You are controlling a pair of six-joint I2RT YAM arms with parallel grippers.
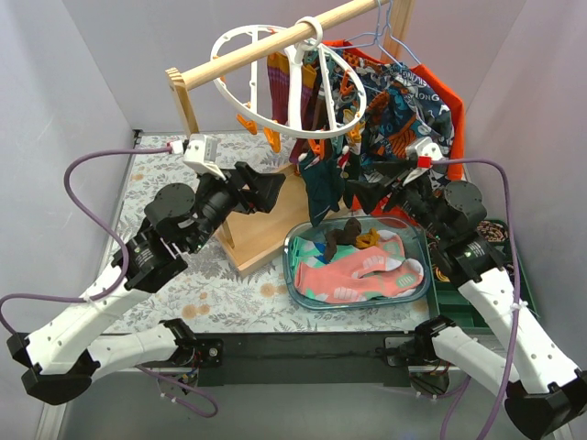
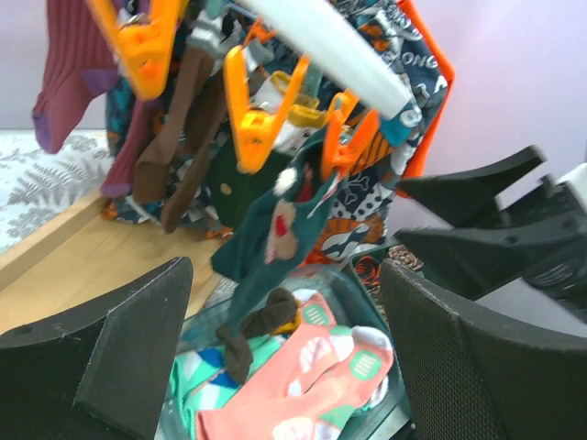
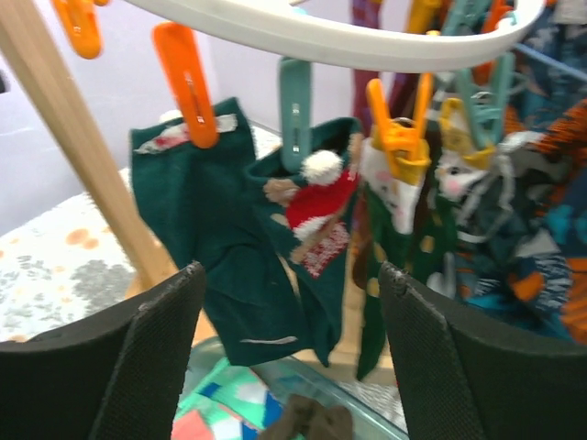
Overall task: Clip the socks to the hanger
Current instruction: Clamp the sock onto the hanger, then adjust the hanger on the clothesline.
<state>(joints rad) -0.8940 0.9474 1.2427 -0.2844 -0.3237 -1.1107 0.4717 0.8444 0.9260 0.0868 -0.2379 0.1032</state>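
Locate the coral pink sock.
Top view, right of centre: the coral pink sock lies in the clear tub, beneath the white hanger and beside the wooden stand.

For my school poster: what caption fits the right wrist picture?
Right claw open before dark green socks pegged to the white hanger.
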